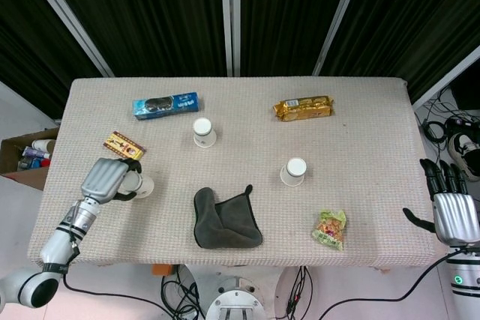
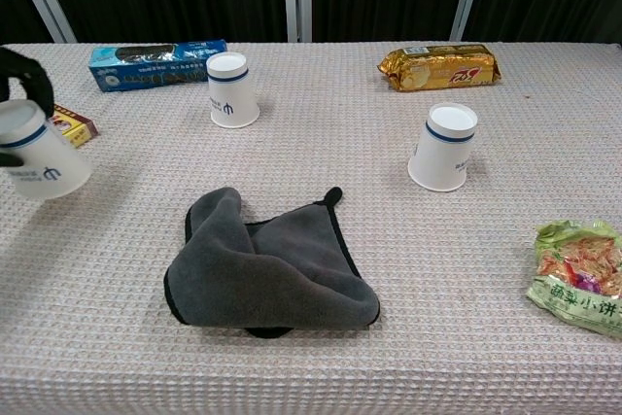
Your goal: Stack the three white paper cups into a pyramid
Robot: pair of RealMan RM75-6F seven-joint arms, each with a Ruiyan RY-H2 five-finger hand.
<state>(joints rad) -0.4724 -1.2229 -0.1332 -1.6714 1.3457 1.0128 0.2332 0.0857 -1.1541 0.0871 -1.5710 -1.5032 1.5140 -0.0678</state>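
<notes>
Three white paper cups with blue bands stand upside down. One cup [image 1: 203,132] [image 2: 232,90] is at the back centre-left, another [image 1: 293,171] [image 2: 443,147] at the right centre. My left hand [image 1: 107,179] [image 2: 17,70] grips the third cup [image 1: 140,184] [image 2: 41,158] at the left, lifted slightly and tilted. My right hand [image 1: 452,212] hangs beyond the table's right edge, fingers apart and empty; only the head view shows it.
A grey cloth [image 1: 223,219] [image 2: 267,267] lies crumpled front centre. A blue biscuit box [image 1: 166,105] [image 2: 155,62], a gold packet [image 1: 302,108] [image 2: 439,66], a small yellow-red box [image 1: 124,147] [image 2: 68,123] and a green snack bag [image 1: 330,228] [image 2: 579,276] lie around.
</notes>
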